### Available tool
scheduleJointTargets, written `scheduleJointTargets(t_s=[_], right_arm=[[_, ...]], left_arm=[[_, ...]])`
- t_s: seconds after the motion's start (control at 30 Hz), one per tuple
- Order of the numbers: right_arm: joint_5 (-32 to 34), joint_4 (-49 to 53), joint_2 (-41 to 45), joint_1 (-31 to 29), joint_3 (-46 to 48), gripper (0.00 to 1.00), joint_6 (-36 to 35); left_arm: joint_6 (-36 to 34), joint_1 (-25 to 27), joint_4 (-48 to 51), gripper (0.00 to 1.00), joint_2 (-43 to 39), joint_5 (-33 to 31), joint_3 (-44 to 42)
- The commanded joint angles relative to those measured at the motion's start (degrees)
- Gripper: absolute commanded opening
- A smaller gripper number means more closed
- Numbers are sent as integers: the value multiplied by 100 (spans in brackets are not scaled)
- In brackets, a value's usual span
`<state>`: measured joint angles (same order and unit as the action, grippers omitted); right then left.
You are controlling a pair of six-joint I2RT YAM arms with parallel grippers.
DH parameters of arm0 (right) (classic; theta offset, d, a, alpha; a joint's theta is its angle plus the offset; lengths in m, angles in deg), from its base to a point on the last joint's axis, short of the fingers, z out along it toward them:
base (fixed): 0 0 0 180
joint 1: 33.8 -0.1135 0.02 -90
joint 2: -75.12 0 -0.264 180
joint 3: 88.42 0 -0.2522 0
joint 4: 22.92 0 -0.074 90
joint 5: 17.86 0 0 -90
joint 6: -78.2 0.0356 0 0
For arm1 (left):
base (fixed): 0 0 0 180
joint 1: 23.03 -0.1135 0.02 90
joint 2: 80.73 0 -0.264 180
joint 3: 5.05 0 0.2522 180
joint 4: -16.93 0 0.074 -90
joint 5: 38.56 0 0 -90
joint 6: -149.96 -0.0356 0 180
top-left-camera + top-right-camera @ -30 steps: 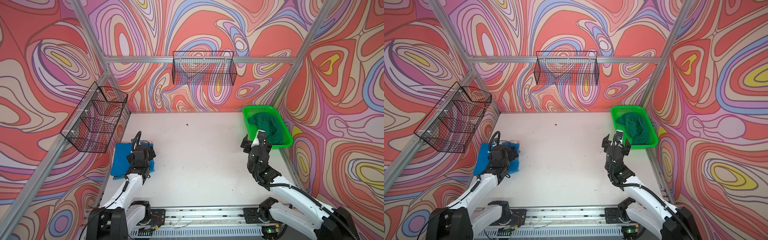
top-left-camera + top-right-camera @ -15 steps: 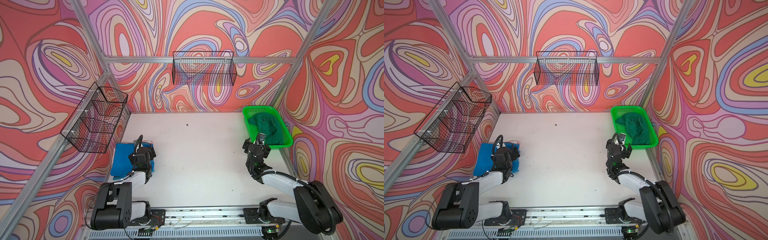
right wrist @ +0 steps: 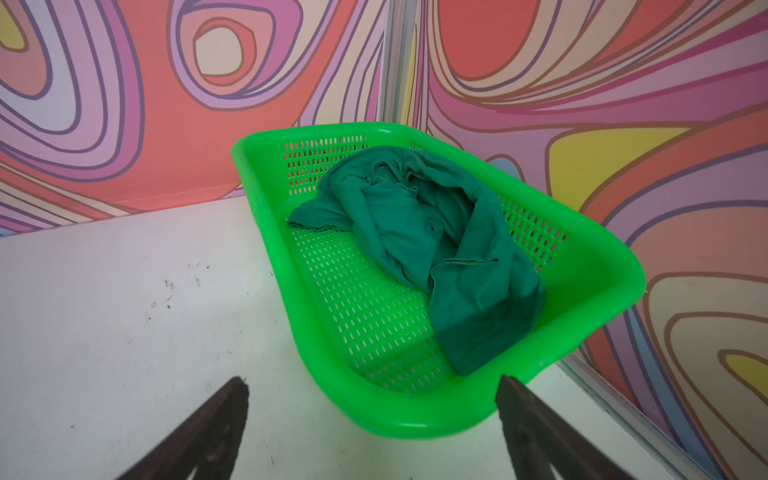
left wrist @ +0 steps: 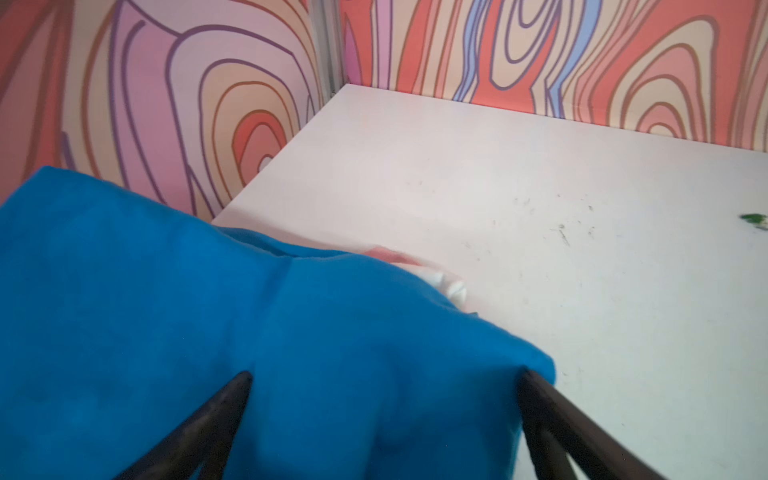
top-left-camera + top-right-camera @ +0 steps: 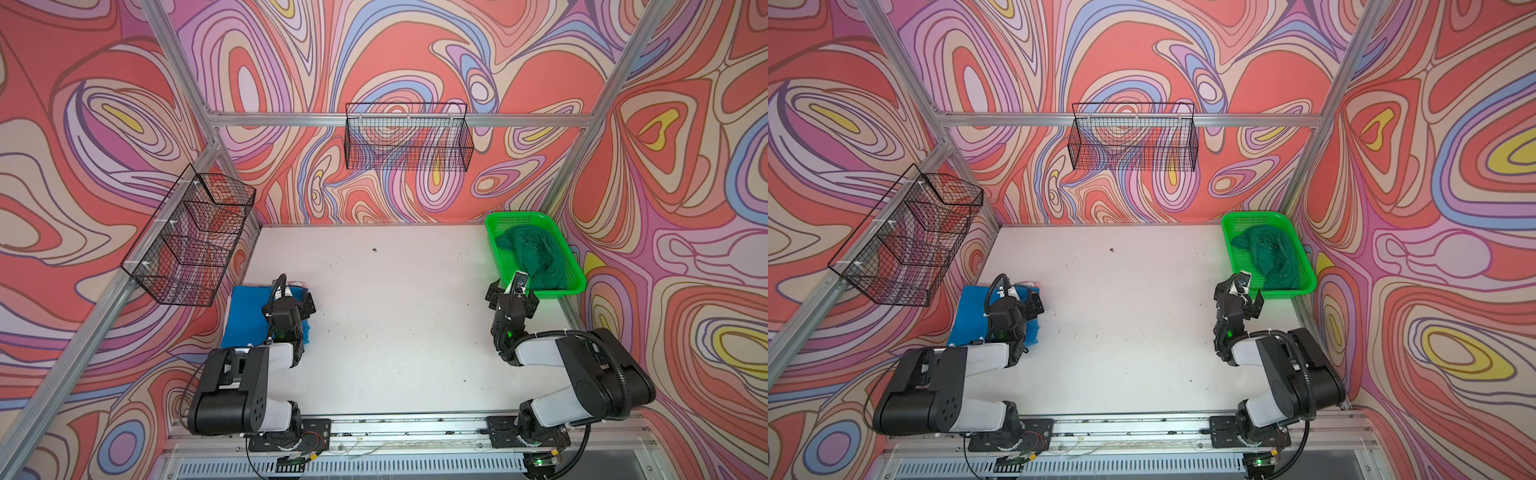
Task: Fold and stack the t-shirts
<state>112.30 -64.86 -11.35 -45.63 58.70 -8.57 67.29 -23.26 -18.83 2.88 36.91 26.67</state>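
A folded bright blue t-shirt (image 5: 245, 316) (image 5: 971, 311) lies by the left wall, and it fills much of the left wrist view (image 4: 208, 332). A white cloth edge (image 4: 446, 286) peeks from under its far side. My left gripper (image 5: 301, 301) (image 4: 384, 374) is open just above the blue shirt's right edge, with nothing pinched between its fingers. A crumpled dark green t-shirt (image 5: 536, 257) (image 5: 1273, 259) (image 3: 436, 241) sits in the bright green basket (image 5: 515, 215) (image 3: 266, 199). My right gripper (image 5: 513, 291) (image 3: 372, 379) hangs open and empty just before the basket's near end.
Black wire baskets hang on the left wall (image 5: 187, 245) and the back wall (image 5: 409, 139). The white table (image 5: 395, 332) is hemmed by patterned walls, with a metal rail (image 5: 415, 428) along its front edge. Both arms sit folded close to that rail.
Both arms have folded back and down toward the front rail, and the right gripper has drawn back a little while the left one has lowered. Both grippers stayed open; the shirts have not moved.
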Motion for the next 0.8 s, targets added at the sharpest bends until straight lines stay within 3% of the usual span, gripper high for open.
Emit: scheduleJointTargets(t_s=[0.0,0.17,0.3,0.33,0.37,0.77], right_arm=[[-307,-571,-114,140,52,98,-134],[-529,-1247,-730,282,-13,98,-8],[-1947,-706,-1022,618,-320,98,-2],[-1940,-1487,-1266,688,-151,98,-32],[-2001,-964,-1118,700,-230,98,71],[-1963,-1169,-1157,701,-198,98,-24]], left_arm=[[-498,277,-993,100,498,88,-36],[-488,331,-385,100,502,6,265],[-489,324,-363,100,504,4,284],[-489,323,-376,100,501,2,287],[-496,331,-391,100,514,-6,278],[-551,366,-379,100,513,-32,286]])
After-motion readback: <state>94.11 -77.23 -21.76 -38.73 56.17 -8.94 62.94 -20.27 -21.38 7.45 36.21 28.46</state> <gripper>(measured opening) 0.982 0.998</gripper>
